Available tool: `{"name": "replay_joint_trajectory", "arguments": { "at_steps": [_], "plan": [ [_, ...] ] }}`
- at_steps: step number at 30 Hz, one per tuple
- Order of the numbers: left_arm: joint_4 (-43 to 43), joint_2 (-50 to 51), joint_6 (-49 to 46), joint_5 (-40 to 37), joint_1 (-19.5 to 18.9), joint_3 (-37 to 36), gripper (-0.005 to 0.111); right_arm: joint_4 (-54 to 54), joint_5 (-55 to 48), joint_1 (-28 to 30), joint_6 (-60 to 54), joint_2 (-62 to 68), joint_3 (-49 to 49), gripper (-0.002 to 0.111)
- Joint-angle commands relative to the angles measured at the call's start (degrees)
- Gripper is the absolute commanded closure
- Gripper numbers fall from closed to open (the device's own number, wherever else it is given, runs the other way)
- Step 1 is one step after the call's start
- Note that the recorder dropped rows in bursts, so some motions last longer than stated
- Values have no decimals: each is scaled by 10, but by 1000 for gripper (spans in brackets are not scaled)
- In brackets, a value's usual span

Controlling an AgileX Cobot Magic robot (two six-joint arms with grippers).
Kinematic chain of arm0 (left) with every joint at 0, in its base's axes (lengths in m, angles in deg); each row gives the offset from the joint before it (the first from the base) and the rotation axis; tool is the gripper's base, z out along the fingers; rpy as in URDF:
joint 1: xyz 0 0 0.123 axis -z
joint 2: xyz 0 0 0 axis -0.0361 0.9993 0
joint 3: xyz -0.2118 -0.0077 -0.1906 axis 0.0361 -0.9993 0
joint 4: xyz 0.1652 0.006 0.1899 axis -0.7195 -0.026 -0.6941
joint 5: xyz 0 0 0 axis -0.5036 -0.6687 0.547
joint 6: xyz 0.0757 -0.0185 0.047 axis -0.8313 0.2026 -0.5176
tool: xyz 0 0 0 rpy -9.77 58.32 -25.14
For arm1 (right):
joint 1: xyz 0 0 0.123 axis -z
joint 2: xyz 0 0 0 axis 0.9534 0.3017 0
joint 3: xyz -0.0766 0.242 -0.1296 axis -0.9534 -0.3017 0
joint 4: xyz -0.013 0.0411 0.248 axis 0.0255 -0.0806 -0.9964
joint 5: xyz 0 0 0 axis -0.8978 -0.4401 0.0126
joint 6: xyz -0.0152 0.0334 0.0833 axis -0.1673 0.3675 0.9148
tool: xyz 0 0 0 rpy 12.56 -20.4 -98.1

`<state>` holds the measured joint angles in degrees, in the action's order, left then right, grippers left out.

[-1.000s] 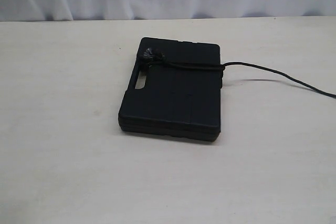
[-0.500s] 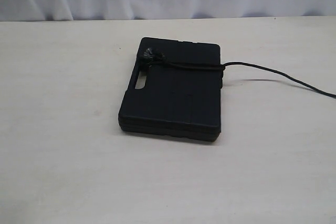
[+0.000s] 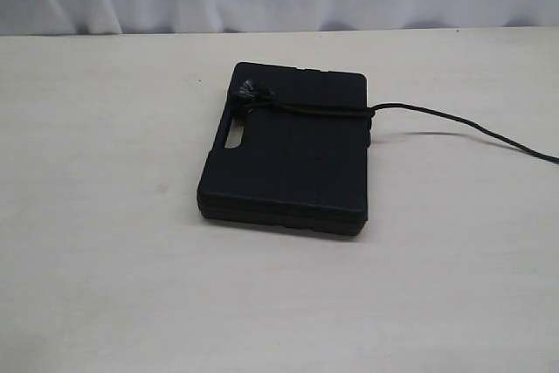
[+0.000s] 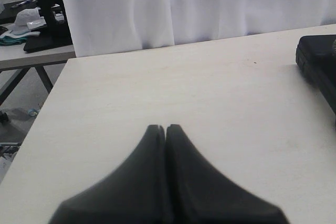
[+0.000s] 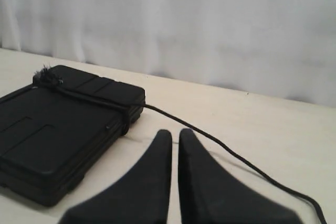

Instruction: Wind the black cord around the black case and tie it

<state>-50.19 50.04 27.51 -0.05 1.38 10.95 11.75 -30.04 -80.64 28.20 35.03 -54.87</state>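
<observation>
I see the flat matte black plastic case (image 3: 288, 163) central on the pale desk (image 3: 105, 286). The thin braided black cord (image 3: 319, 110) is wrapped across its 12 o'clock end, with the tail trailing toward 3 o'clock. Left gripper (image 4: 166, 128) and right gripper (image 5: 175, 132) are both closed, empty.

Your exterior camera looks down at the flat rectangular matte black plastic case (image 3: 288, 163); both wrist cameras share it.
</observation>
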Motion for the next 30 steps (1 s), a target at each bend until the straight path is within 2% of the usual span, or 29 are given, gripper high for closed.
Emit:
{"name": "replay_joint_trajectory", "arguments": {
  "at_steps": [1,6,30],
  "plan": [
    [0,-3,3,2,-3,-1,107,7,-40,2,5,-2,-2,104],
    [0,-3,3,2,-3,-1,107,7,-76,2,5,-2,-2,104],
    [0,-3,3,2,-3,-1,107,3,-84,2,33,-2,-2,104]
  ]
}}
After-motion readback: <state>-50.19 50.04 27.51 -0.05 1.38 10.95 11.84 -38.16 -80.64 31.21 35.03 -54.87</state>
